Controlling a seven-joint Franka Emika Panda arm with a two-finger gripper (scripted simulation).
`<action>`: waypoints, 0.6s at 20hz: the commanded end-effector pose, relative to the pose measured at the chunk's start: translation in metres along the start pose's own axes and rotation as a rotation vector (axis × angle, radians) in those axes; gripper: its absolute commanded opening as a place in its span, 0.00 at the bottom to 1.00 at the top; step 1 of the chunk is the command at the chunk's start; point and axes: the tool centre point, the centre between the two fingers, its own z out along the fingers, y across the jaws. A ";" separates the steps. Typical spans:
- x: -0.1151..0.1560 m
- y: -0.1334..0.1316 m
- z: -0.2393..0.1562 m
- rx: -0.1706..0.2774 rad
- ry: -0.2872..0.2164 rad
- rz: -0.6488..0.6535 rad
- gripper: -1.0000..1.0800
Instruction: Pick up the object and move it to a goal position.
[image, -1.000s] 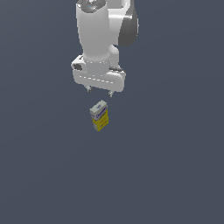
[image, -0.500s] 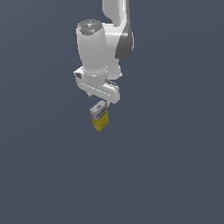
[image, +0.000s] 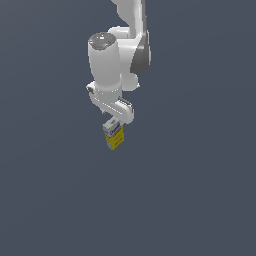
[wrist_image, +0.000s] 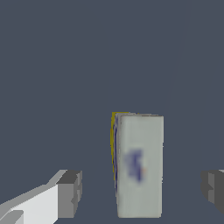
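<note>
Gripper is wide open around the carton, holding nothing; carton stands upright on the floor between the fingers, apart from both. I see it roughly centred, so I expect closing to grip it cleanly

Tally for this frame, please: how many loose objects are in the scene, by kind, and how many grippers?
Carton: 1
Gripper: 1, open, a finger on each side of the carton and not touching it
Total: 2
</note>
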 end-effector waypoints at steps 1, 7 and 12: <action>0.000 0.000 0.002 0.001 0.001 0.012 0.96; 0.000 0.000 0.006 0.000 0.000 0.009 0.96; -0.001 0.001 0.027 0.000 0.001 0.011 0.96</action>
